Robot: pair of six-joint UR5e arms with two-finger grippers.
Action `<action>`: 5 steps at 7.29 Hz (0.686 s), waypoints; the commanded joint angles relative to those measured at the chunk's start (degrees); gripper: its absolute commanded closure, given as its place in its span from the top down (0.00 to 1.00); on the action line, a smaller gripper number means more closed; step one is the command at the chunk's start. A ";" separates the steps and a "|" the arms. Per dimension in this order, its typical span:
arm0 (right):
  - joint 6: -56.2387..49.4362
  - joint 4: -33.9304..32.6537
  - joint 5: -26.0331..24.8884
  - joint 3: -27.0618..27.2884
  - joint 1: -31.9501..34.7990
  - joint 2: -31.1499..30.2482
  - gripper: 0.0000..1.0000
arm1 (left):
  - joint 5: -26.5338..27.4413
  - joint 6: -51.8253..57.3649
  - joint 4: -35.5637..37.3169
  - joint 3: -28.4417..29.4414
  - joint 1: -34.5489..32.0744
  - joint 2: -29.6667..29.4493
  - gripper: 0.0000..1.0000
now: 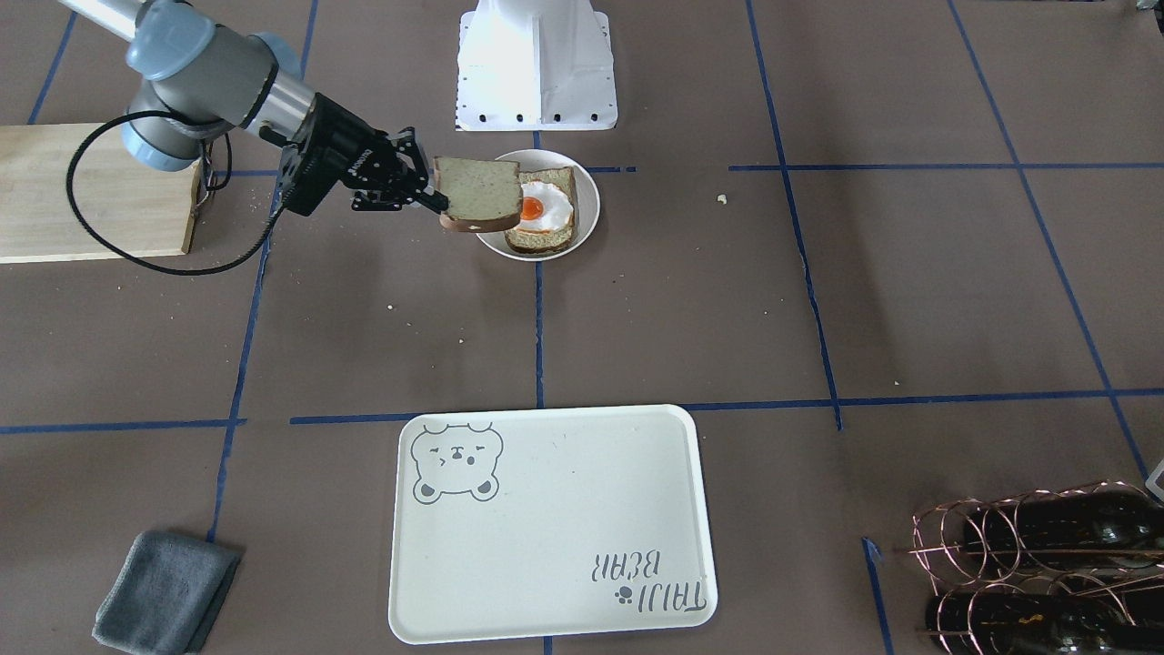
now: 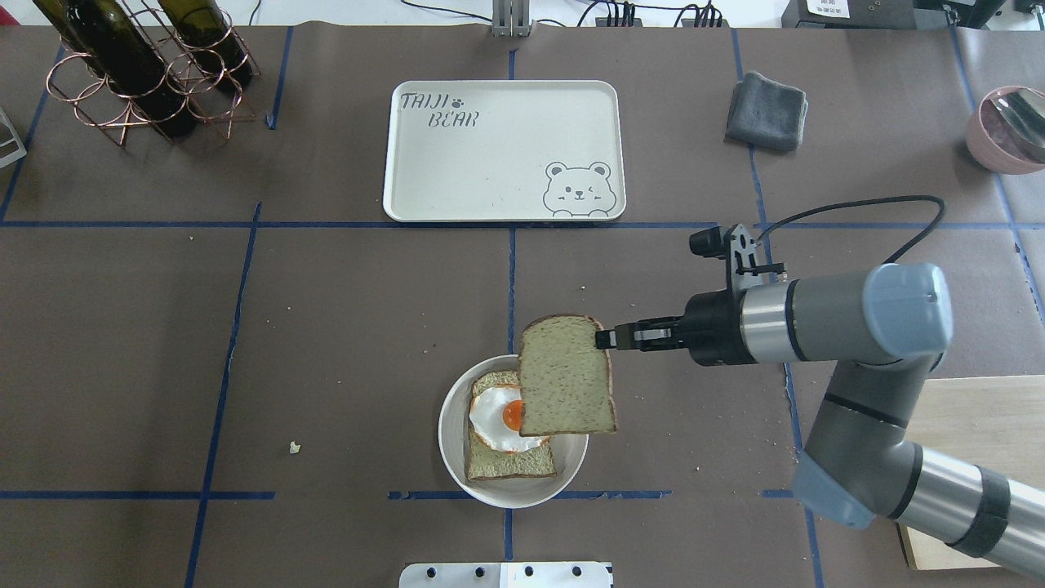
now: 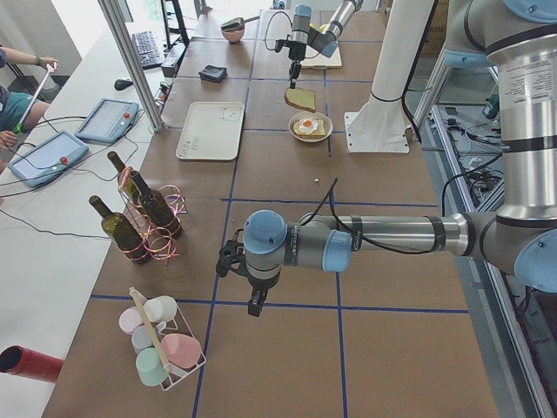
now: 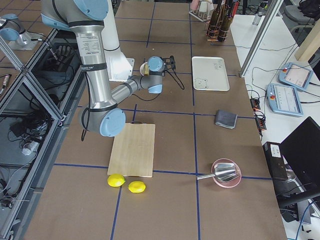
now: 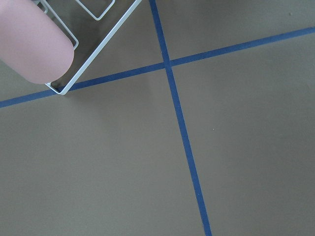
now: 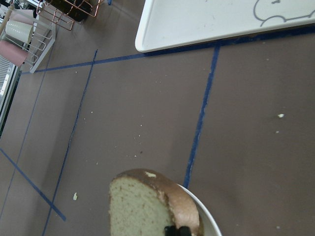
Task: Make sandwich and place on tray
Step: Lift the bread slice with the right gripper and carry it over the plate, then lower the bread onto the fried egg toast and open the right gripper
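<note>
Holding one bread slice over the plate, the right claw [image 2: 608, 337] pinches it by its crust edge.

Brown paper covers the table [image 2: 326, 327], crossed by blue tape lines. On the side far from the robot, well apart from the plate, lies the tray [image 2: 490, 163]: smooth, cream-white and rectangular, with rounded corners, a raised rim and a grey bear face. The round white plate [image 2: 447, 425] carries a flat tan lower slice [image 2: 506, 465] with a dark crust. On that slice sits a glossy white fried egg [image 2: 490, 418] with an orange yolk. The held slice [image 2: 566, 380], speckled and roughly square, hangs roughly flat above the plate's edge and covers part of the egg. The left claw [image 3: 254, 303] points down far along the table; I cannot tell whether it is spread or closed.
</note>
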 commanded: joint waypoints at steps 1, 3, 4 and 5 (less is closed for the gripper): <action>0.02 -3.78 -7.10 -0.73 -5.86 2.83 0.00 | -0.01 0.00 -0.01 0.00 0.01 0.00 1.00; -0.33 -3.87 -7.65 -4.40 -5.96 4.48 0.00 | -0.01 0.00 -0.01 -0.09 0.01 0.00 1.00; -0.33 -3.87 -7.74 -6.08 -5.96 5.63 0.00 | -0.01 0.09 -0.01 -0.09 0.01 0.00 1.00; 0.02 -4.04 -8.44 -6.10 -6.05 5.99 0.00 | -0.01 0.09 -0.01 -0.17 0.01 -0.08 1.00</action>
